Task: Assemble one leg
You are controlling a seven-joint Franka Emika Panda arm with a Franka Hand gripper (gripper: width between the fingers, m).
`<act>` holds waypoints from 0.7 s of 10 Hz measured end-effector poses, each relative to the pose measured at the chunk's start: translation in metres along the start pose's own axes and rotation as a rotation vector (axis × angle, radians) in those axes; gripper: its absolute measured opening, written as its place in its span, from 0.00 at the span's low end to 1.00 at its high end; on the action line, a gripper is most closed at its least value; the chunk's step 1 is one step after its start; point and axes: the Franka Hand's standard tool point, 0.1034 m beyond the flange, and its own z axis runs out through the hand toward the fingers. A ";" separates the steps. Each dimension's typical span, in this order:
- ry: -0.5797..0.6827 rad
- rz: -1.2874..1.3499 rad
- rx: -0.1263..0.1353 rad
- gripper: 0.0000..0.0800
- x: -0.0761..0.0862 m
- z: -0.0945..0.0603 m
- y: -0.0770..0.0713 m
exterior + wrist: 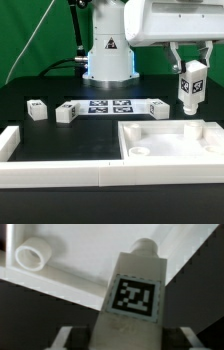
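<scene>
My gripper (189, 62) is shut on a leg (191, 87), a small white block with a black-and-white tag. It holds the leg upright in the air over the far right part of the large white tray-like piece (207, 128). In the wrist view the leg (135, 291) runs out from between the fingers (68, 336), its narrow tip pointing at the tray's inside near a corner. A round socket (33, 256) in the tray lies off to one side of the tip. Three look-alike legs lie on the table: two (37, 110) (66, 112) at the exterior view's left, one (158, 108) beside the marker board.
The marker board (110, 106) lies flat in front of the robot base (106, 60). A long white raised rail (50, 172) runs along the table's front with an upturned end at the exterior view's left.
</scene>
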 end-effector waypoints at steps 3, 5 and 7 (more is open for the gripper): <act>0.014 -0.027 0.003 0.40 0.018 0.012 0.006; 0.037 -0.030 0.003 0.40 0.038 0.023 0.011; 0.071 -0.038 -0.011 0.40 0.041 0.029 0.018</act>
